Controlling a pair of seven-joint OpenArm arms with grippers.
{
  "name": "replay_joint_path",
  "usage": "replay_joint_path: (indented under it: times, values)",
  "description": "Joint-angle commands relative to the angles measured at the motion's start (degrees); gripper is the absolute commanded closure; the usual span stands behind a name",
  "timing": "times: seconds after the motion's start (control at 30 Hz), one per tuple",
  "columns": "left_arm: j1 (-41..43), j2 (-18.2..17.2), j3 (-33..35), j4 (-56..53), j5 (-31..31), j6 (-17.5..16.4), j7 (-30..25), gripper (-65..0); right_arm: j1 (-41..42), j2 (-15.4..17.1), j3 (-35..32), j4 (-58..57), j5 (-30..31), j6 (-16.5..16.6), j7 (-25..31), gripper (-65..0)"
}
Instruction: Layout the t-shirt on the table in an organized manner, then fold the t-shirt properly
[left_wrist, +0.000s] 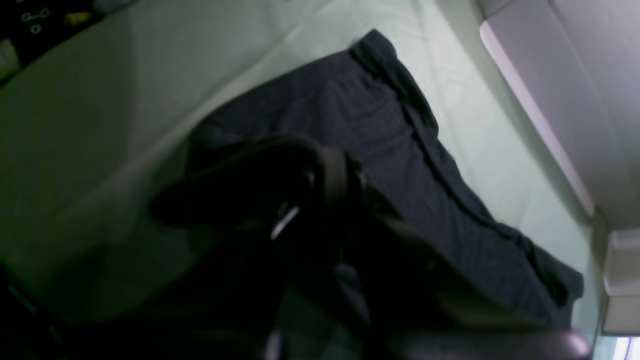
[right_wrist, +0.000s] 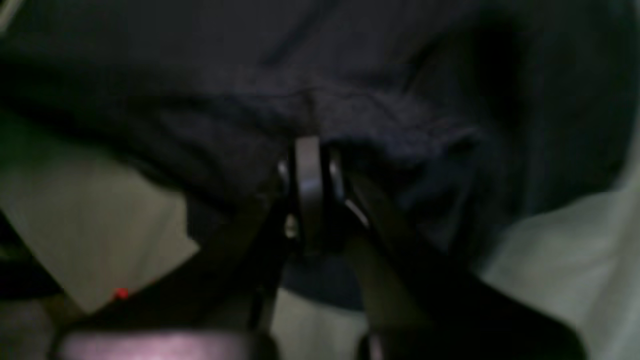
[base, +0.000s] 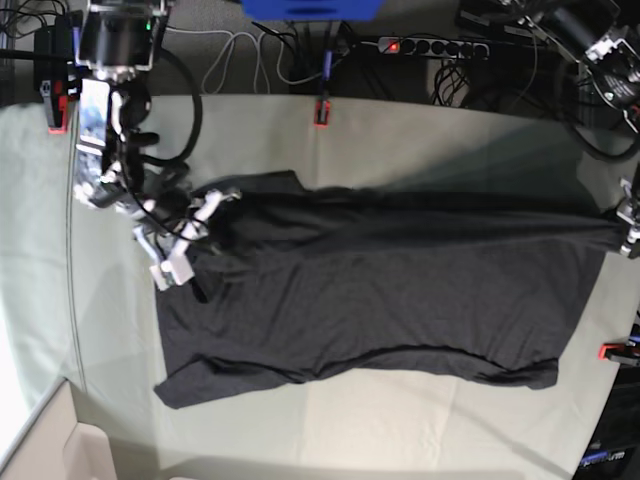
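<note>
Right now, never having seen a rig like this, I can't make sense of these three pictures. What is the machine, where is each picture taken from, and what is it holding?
It is a robot with two arms, each ending in a pinching tool. The base view looks straight down on the table, which has a pale cloth cover. A black t-shirt lies spread across it, plain side up.

The other two pictures come from cameras on the wrists, looking along each tool, so they are dark and blurred.

The right tool is at one corner of the t-shirt and looks pinched on a pucker of cloth. In the base view that arm is on the left. The left tool is shut at the opposite end, but the pictures don't show whether it grips any cloth.
</note>
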Motion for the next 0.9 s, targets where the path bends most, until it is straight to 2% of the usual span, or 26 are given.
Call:
replay_joint_path:
  times: [0.0, 0.17, 0.3, 0.53, 0.7, 0.87]
  values:
    - [-0.7, -1.1, 0.0, 0.2, -0.7, 0.1, -1.0, -0.1, 2.0, 0.9, 0.1, 0.4, 1.5, 0.4, 2.2, -7.3]
    - [-0.7, -2.2, -0.3, -3.4, -0.7, 0.3, -1.0, -0.1, 2.2, 1.3, 0.1, 0.2, 1.5, 0.4, 2.2, -25.8]
    - [-0.7, -3.2, -0.3, -4.5, -0.8, 0.3, -1.0, -0.1, 0.2, 2.5, 0.5, 2.3, 1.5, 0.4, 2.2, -34.6]
    - [-0.6, -3.2, -0.3, -4.6, -1.2, 0.0, -1.0, -0.1, -6.5, 3.4, 2.6, 7.3, 1.6, 0.4, 2.8, -35.3]
    - [-0.6, -2.7, -0.3, -4.6, -0.8, 0.0, -1.0, -0.4, -7.1, 3.6, 5.4, 2.2, 1.6, 0.4, 2.9, -35.4]
    - [-0.6, -2.7, -0.3, -6.5, -1.4, 0.0, -1.0, -8.1, -5.2, 4.4, 5.7, -4.9, 1.5, 0.4, 7.7, -35.3]
